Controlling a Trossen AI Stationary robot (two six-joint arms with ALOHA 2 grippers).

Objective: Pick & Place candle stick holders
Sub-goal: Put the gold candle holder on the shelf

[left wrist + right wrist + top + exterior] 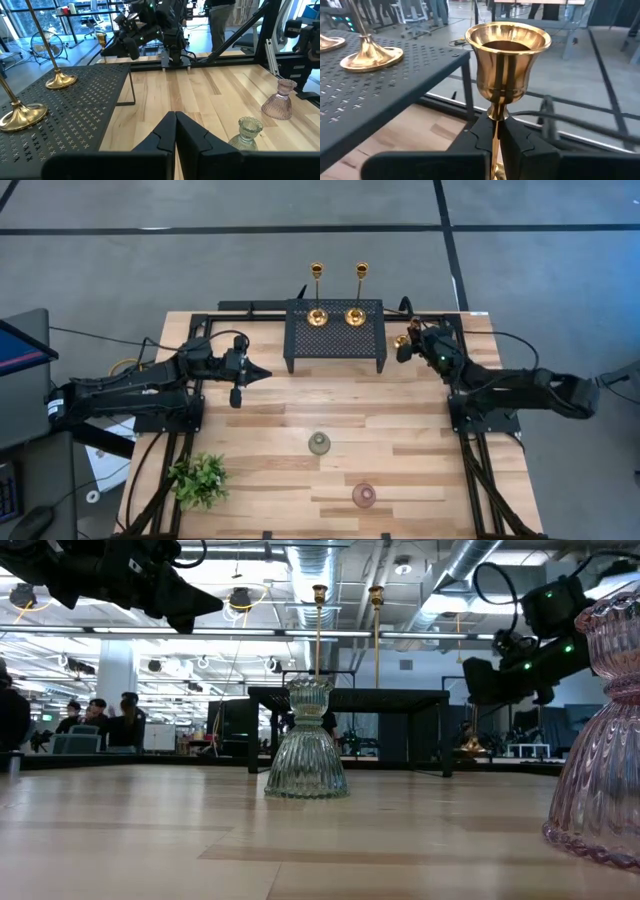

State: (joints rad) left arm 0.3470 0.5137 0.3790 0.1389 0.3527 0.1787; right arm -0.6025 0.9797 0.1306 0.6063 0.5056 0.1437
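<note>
R wrist: hand (496, 131) clamps gold candlestick (507, 60).

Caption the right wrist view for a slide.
Right gripper shut on a gold candlestick beside the black rack, which holds two more.

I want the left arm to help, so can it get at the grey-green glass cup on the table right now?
Probably yes: the left end effector hangs shut and empty, with only bare wooden table between it and the grey-green ribbed glass cup.
</note>
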